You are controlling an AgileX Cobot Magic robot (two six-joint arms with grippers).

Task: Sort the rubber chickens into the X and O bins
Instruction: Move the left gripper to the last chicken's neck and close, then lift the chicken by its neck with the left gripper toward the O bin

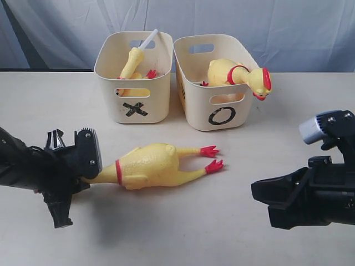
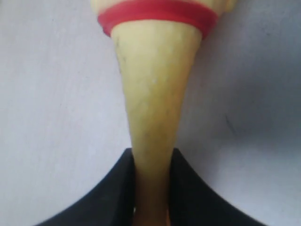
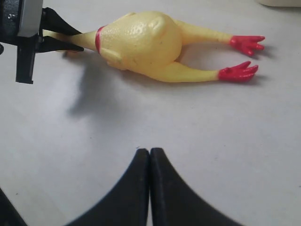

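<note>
The large chicken (image 1: pixel 150 166) lies flat on the surface (image 1: pixel 194 233). Its long axis runs from 9 to 3 o'clock in the exterior view, with the neck toward 9 and the red feet toward 3. The left pincer (image 1: pixel 90 177) sits at the neck end. In the left wrist view its jaws are drawn in against both sides of the thin neck, just short of the red collar, so it has hold of the bird there. The head is hidden behind the pincer. The right pincer (image 3: pixel 149 160) rests out at 4 o'clock, closed tight on nothing and well apart from the chicken, so the left arm is the one placed to carry.

Both bins stand at 12 o'clock, touching or nearly so. The X bin (image 1: pixel 111 100), toward 11, holds at least one slim chicken (image 1: pixel 133 61) and a white rod (image 1: pixel 148 40) leaning on its rim. The O bin (image 1: pixel 194 100), toward 1, holds a fat chicken (image 1: pixel 233 73) whose head hangs over the rim. Judging by size, the held bird likely belongs in the O bin.
</note>
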